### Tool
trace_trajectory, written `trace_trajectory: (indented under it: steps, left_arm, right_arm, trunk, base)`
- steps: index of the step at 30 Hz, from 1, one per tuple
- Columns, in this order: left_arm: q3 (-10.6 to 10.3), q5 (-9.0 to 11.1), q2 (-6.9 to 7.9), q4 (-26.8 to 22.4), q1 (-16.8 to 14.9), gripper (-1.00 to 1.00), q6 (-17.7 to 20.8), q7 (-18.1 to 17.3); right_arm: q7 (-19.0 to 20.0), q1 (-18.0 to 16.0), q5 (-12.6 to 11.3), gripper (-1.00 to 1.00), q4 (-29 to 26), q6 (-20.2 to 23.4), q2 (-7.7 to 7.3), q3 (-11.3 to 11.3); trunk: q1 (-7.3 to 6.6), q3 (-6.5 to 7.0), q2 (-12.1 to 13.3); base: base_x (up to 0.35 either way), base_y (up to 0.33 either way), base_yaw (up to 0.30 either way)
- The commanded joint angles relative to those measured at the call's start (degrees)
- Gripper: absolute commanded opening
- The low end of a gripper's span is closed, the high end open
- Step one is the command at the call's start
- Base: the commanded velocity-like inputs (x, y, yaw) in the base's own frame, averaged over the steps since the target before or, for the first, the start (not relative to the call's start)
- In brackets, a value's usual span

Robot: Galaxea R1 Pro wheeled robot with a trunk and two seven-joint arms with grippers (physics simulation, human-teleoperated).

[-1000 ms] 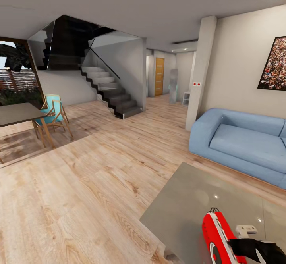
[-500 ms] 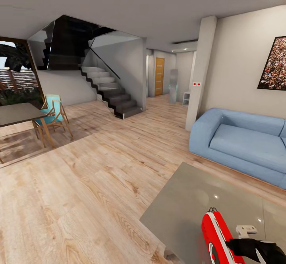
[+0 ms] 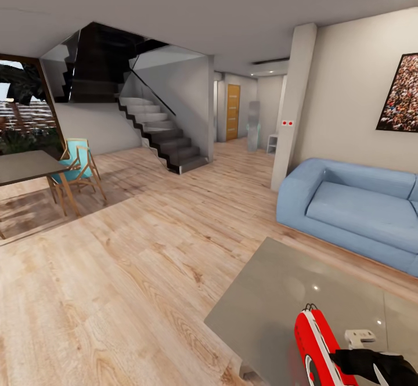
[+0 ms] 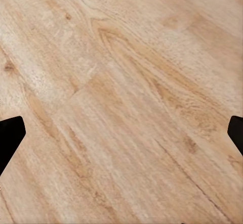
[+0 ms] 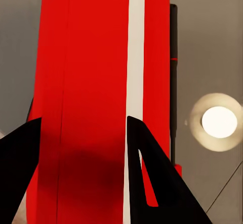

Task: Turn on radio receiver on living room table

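No readable text, labels, brands or numbers appear on anything.

The black right gripper (image 3: pixel 342 358) reaches in from the lower right, its dark fingers (image 5: pixel 152 183) spread apart. The left gripper's (image 4: pixel 121 138) black fingers (image 4: pixel 10 133) are parted wide, pointing downward.

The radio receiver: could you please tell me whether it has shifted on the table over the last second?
No. The radio receiver keeps its place against the table edge.
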Motion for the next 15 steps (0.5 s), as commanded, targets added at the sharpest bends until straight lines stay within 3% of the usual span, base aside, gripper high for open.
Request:
trace_trajectory:
  steps: [1,15]
  left_arm:
    - [0.00,0.00,0.00,0.00,0.00,1.00,0.00,0.02]
    - [-0.09,0.00,0.00,0.00,0.00,1.00,0.00,0.07]
  right_arm:
    - [0.04,-0.02,-0.14,-1.00,-0.03,0.00,0.00,-0.03]
    - [0.13,-0.02,0.04,-1.00,-0.11,-0.26,0.00,0.06]
  trunk:
    - [-0.23,0.19,0.41]
    - [-3.30,2.70,6.03]
  base:
    - [0.000,0.000,0.000]
    - [0.000,0.000,0.000]
